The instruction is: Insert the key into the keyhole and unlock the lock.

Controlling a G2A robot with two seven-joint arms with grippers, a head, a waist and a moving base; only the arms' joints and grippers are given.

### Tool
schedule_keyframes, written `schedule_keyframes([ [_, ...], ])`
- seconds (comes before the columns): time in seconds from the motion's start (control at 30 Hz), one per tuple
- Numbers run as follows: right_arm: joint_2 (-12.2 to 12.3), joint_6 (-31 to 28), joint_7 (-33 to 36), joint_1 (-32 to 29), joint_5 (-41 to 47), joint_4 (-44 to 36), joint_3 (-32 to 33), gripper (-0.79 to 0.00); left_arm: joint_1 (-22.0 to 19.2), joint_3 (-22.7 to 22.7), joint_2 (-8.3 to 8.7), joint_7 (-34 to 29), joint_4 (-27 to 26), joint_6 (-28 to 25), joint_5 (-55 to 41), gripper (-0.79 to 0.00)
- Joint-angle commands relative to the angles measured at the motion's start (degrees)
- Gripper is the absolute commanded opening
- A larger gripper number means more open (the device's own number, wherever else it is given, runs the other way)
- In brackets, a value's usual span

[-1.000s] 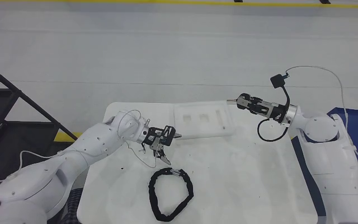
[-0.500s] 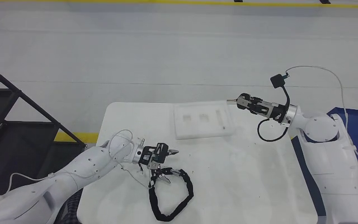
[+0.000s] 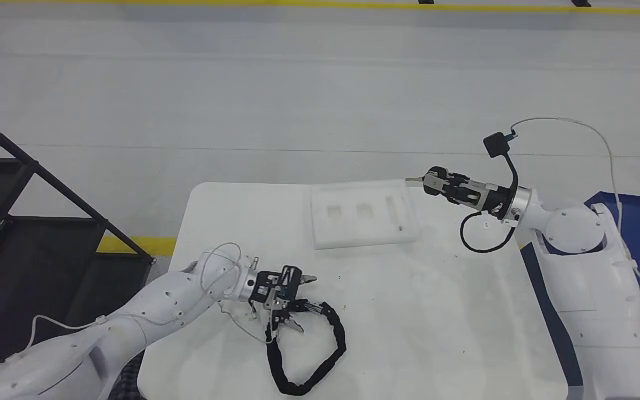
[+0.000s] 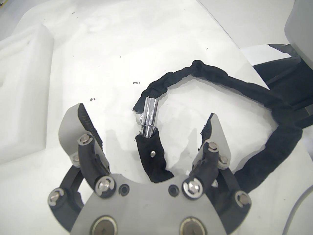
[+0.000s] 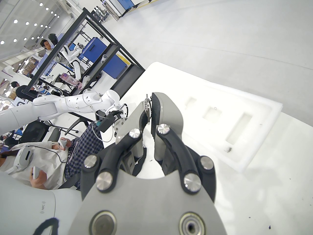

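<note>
L tool [image 4: 146, 114] spread at 1 lock [image 4: 220, 74]; R tool [image 5: 149, 113] pinching 1 key [image 3: 411, 181].

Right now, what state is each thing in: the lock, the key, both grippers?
Lock: closed loop, flat on the table.
Key: pinched in the right gripper, away from the lock.
Right gripper: shut on the key.
Left gripper: open, a finger either side of the lock's chrome end.
</note>
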Motion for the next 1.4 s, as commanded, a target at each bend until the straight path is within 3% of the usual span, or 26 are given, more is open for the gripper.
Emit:
schedule_keyframes([
  [0.0, 0.0, 0.0, 0.0, 0.0, 0.0, 0.0, 0.0, -0.785, 0.1, 0.1, -0.5, -0.7, 0.6, 0.8, 0.8, 0.0],
  [0.3, 0.0, 0.0, 0.0, 0.0, 0.0, 0.0, 0.0, -0.785, 0.5, 0.2, -2.06, 0.6, 2.7, 2.6, 3.2, 0.0],
  [0.4, 0.0, 0.0, 0.0, 0.0, 0.0, 0.0, 0.0, -0.785, 0.6, 0.2, -2.39, 0.7, 3.1, 2.9, 4.1, -0.154],
  [0.47, 0.0, 0.0, 0.0, 0.0, 0.0, 0.0, 0.0, -0.785, 0.7, 0.1, -2.59, 0.8, 3.4, 3.2, 4.4, -0.376],
  [0.67, 0.0, 0.0, 0.0, 0.0, 0.0, 0.0, 0.0, -0.785, 1.1, -0.4, -2.93, 0.9, 3.8, 4.0, 5.3, -0.545],
  [0.73, 0.0, 0.0, 0.0, 0.0, 0.0, 0.0, 0.0, -0.785, 1.2, -0.6, -3.02, 0.5, 4.0, 4.2, 5.4, -0.68],
  [0.77, 0.0, 0.0, 0.0, 0.0, 0.0, 0.0, 0.0, -0.785, 1.3, -0.7, -3.06, 0.3, 4.1, 4.3, 5.4, -0.785],
  [1.1, 0.0, 0.0, 0.0, 0.0, 0.0, 0.0, 0.0, -0.785, 1.9, -2.3, -3.25, 0.4, 4.0, 3.6, 4.5, -0.785],
  [1.37, 0.0, 0.0, 0.0, 0.0, 0.0, 0.0, 0.0, -0.785, 2.3, -3.8, -2.21, 8.2, 1.1, -0.5, 3.5, -0.785],
])
